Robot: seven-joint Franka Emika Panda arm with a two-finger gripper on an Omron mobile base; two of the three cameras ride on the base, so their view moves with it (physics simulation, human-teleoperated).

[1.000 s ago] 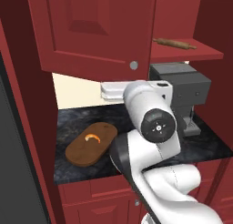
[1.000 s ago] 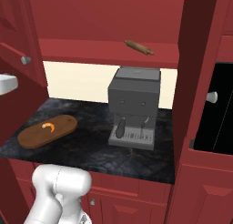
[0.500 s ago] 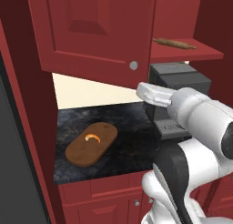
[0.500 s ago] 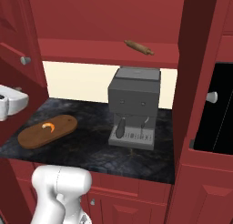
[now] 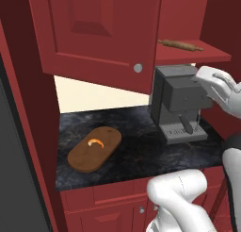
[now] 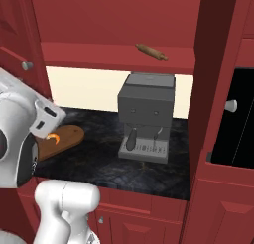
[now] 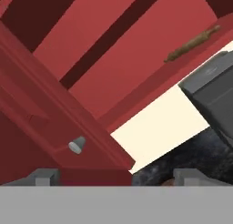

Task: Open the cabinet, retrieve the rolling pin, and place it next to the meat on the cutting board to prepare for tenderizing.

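Note:
The cabinet (image 5: pixel 99 33) stands open, its door swung out to the left with a round silver knob (image 7: pixel 77 145) on it. On the cabinet shelf (image 6: pixel 119 57) lies the rolling pin (image 5: pixel 180 45) (image 6: pixel 152 51) (image 7: pixel 192 43), a slim brown cylinder, untouched. Down on the counter the oval cutting board (image 5: pixel 94 149) (image 6: pixel 69 136) carries the small orange meat (image 5: pixel 96 142) (image 6: pixel 54 138). My gripper (image 7: pixel 117 176) is open with nothing between its tips. It hangs below the shelf, beside the open door's lower edge and left of the coffee machine in the right base view.
A grey coffee machine (image 5: pixel 181 101) (image 6: pixel 145 114) stands on the dark stone counter (image 5: pixel 136 153) under the rolling pin's shelf. A tall red cabinet side (image 6: pixel 218 89) closes the right. Red drawers (image 5: pixel 113 203) run below the counter.
The jaws have gone from shut to open. The hand has left the cabinet door's edge and swung right and a little down, towards the coffee machine. Door, pin, board and meat have not moved.

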